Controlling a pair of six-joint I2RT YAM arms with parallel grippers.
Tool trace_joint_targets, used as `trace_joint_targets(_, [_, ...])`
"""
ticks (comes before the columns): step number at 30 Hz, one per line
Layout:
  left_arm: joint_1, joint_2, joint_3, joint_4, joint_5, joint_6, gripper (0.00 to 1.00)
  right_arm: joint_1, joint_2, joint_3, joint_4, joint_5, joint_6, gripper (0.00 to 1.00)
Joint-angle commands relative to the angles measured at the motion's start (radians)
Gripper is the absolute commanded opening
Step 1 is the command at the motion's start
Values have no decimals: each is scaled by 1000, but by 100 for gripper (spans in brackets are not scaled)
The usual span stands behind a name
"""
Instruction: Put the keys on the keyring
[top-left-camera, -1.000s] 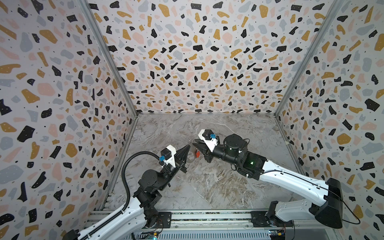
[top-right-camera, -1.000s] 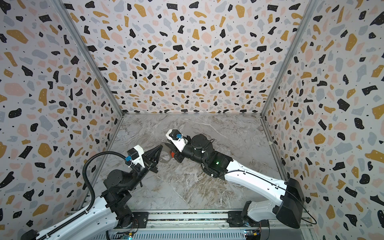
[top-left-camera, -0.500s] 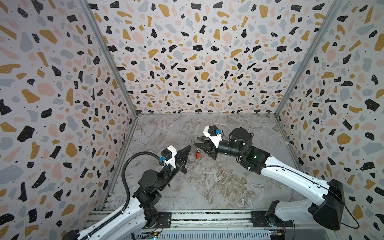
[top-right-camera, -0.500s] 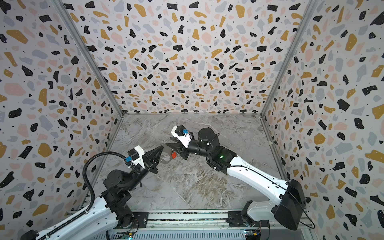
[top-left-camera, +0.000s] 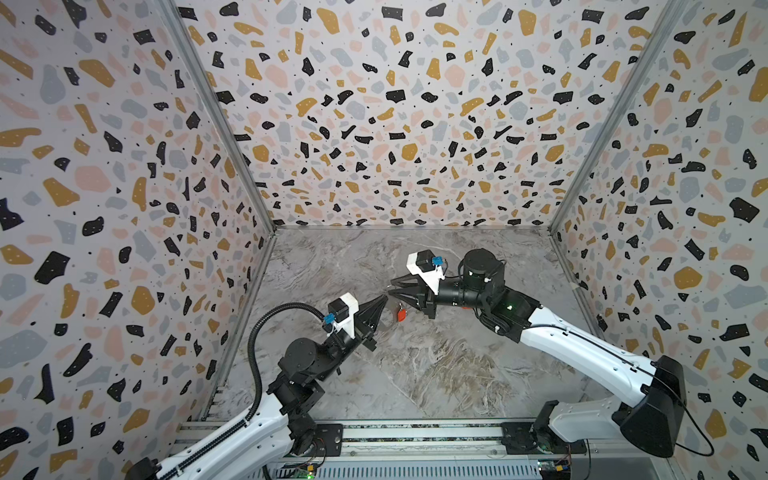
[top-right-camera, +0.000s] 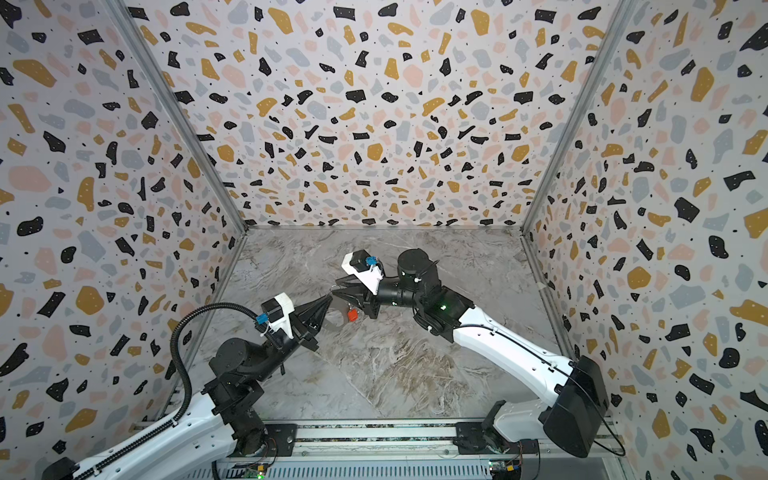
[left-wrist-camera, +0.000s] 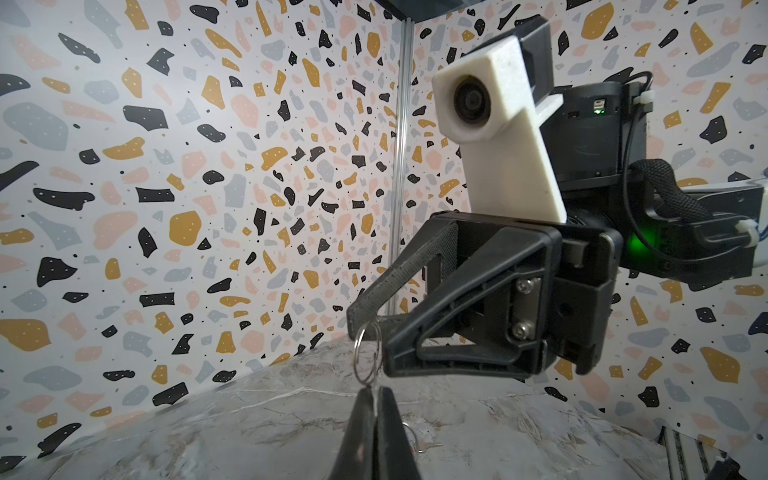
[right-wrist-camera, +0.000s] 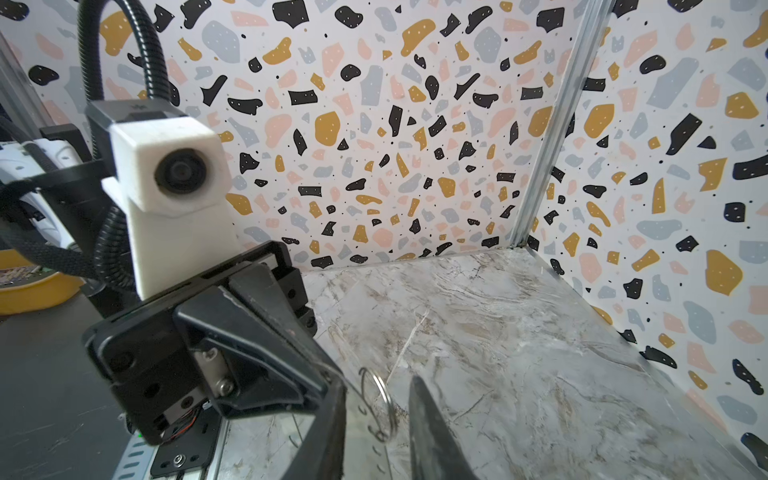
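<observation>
Since the earlier frames the right arm has rolled its wrist level and backed off slightly; the left arm has held position. At present the left gripper (left-wrist-camera: 376, 395) is fully closed on a thin metal strip seen edge-on, judged to be the keyring (left-wrist-camera: 376, 403). A wire ring (left-wrist-camera: 368, 353) stands directly above its fingertips. The right gripper (left-wrist-camera: 370, 338) is partly open, straddling the wire ring without clamping it. The red tag (top-left-camera: 401, 313) sits just beside the right fingertips; whether it hangs cannot be told. Step in hand: closing the right gripper on the wire ring. The next move calls for a firm pinch on the wire ring.
</observation>
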Motion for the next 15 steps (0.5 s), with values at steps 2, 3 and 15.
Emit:
trace_joint_targets(2, [-5,-5,25,56,7,20,0,-3,-4,38,-15,-33,-8,21])
trace_joint_targets(3, [-6,-5,26,55,6,21,0,-3,-4,37,-15,-32,-7,19])
trace_joint_targets(15, [-6,-4,27,56,-8,22,0,-3,-39,-4,52,34,39,0])
